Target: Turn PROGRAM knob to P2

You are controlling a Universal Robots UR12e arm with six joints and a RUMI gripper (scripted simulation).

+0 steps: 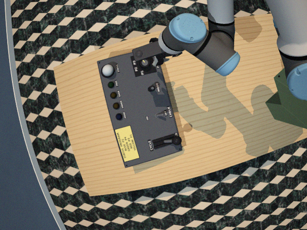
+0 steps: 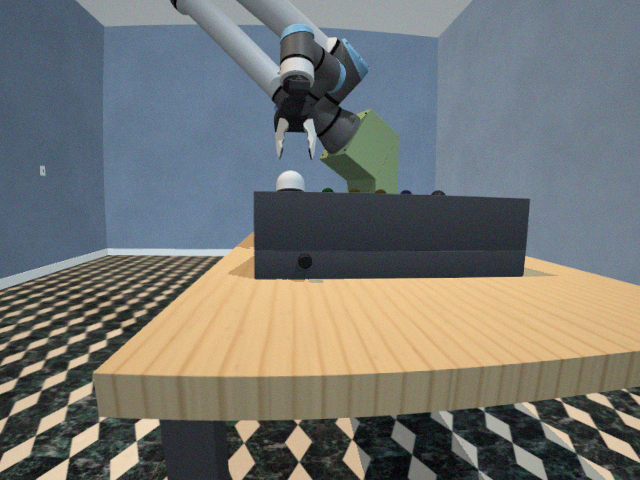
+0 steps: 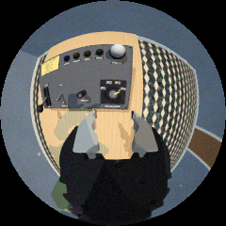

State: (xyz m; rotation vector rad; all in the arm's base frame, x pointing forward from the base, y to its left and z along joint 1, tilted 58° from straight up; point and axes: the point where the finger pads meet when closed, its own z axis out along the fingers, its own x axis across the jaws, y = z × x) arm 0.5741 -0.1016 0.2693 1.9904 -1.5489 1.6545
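The dark grey console (image 1: 138, 109) lies on the wooden table and also shows in the side view (image 2: 390, 232). The black PROGRAM knob (image 1: 144, 63) sits at the console's far right corner among the P1, P2 and P3 labels; it also shows in the wrist view (image 3: 113, 94). It has a yellow pointer line, but I cannot tell which label it points at. My gripper (image 2: 295, 147) hangs well above that end of the console, fingers pointing down. In the wrist view the fingers stand apart with nothing between them.
On the console are a white dome lamp (image 1: 107, 70), a row of small dark lamps (image 1: 114, 101), the MODE knob (image 1: 151, 88), the CHECK toggle (image 1: 158, 115), the CYCLE lever (image 1: 176, 140) and a yellow label (image 1: 126, 143). The green robot base (image 1: 287, 104) stands at the table's right.
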